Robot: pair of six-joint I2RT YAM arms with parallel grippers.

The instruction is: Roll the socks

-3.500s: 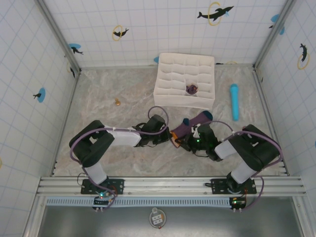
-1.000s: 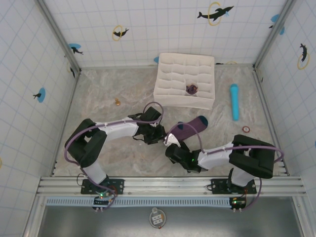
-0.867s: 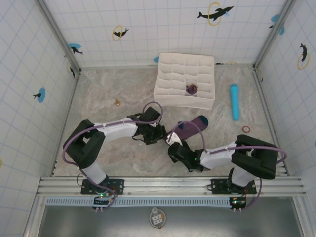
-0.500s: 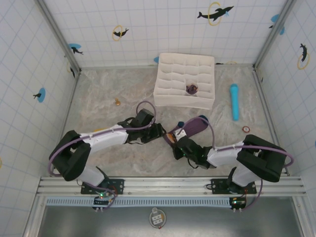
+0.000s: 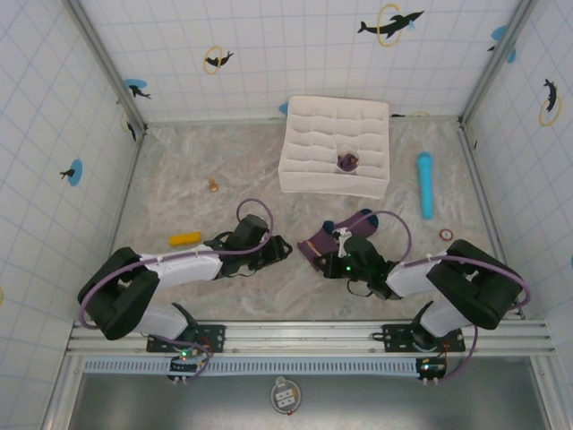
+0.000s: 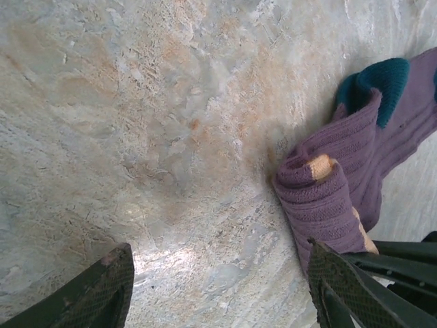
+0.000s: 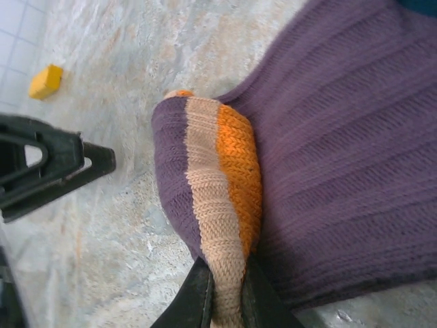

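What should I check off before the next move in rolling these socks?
1. Grip: right gripper shut on the folded end of the socks: ok.
2. Helper: left gripper open, apart from the socks: ok.
3. Both socks caught in the pinch: cannot tell.
4. Roll complete: not ok; most of the length lies flat on the table.
5. Stray yellow block away from the socks: ok.

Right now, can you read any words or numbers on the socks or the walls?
No readable words or numbers anywhere.
The socks show only coloured stripes.
The walls carry dolphin pictures, no writing.
The round disc below the rail has marks too small to read.
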